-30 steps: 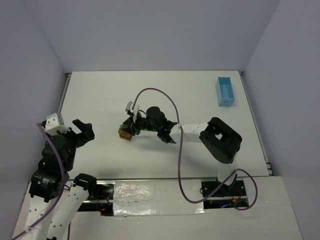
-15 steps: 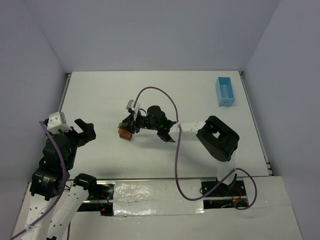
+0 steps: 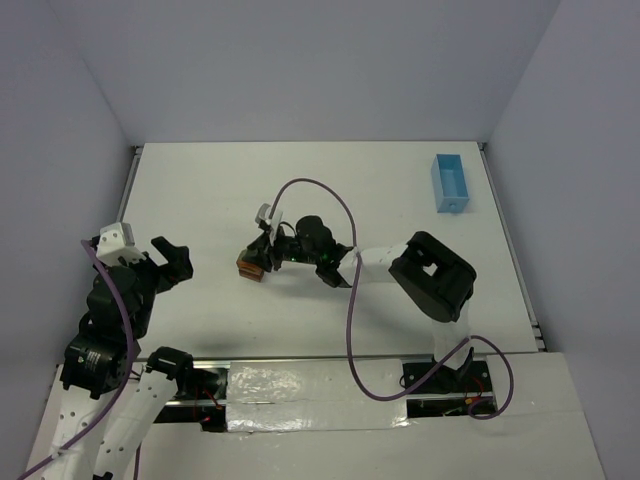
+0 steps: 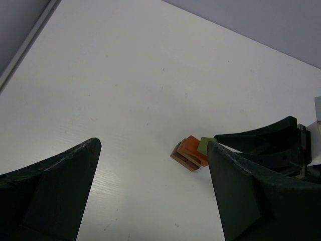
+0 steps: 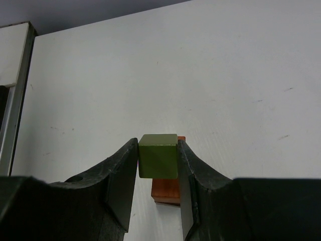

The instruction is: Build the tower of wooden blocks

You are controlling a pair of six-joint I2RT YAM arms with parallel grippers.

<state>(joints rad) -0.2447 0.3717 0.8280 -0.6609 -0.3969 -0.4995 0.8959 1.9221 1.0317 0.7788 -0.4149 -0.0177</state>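
The tower (image 3: pixel 250 266) is a small stack of brown and orange wood blocks left of the table's middle. It also shows in the left wrist view (image 4: pixel 189 153). My right gripper (image 3: pixel 263 254) is shut on a green cube (image 5: pixel 158 155) and holds it just above the stack's reddish-orange top block (image 5: pixel 169 191). The cube also shows in the left wrist view (image 4: pixel 205 145), at the stack's upper right edge. I cannot tell whether the cube touches the stack. My left gripper (image 3: pixel 170 262) is open and empty, well to the left of the stack, its fingers (image 4: pixel 55 191) wide apart.
A light-blue rectangular tray (image 3: pixel 450 183) stands at the back right. The right arm's purple cable (image 3: pixel 320 190) loops over the table behind the stack. A metal rail (image 3: pixel 127 190) edges the table's left side.
My right arm has edged slightly left, keeping the green cube over the stack. My left arm has shifted a little up and right, still open.
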